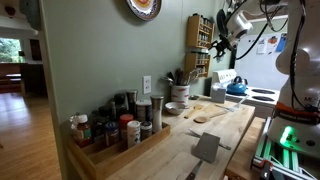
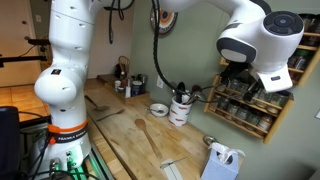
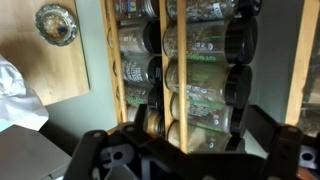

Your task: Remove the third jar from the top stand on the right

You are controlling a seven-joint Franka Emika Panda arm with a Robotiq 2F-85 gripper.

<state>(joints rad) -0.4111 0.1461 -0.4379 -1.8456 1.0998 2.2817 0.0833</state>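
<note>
The tall light-wood spice rack [image 1: 201, 45] hangs on the wall and holds several tiers of small black-lidded jars; it also shows in an exterior view [image 2: 250, 108]. My gripper [image 1: 224, 32] hovers right in front of the rack's upper part, also in an exterior view [image 2: 252, 80]. In the wrist view the rack [image 3: 165, 70] fills the middle and right of the frame, turned sideways. My gripper [image 3: 190, 152] is open, its dark fingers spread either side of a jar [image 3: 200, 122] close in front. I cannot tell which tier that jar is on. Nothing is held.
A low wooden crate of larger spice bottles [image 1: 110, 135] stands on the wooden counter [image 1: 190, 135]. A white utensil crock [image 2: 181, 108], a small bowl [image 2: 158, 109], wooden spoons [image 2: 148, 133] and a blue kettle [image 1: 237, 88] are below the rack.
</note>
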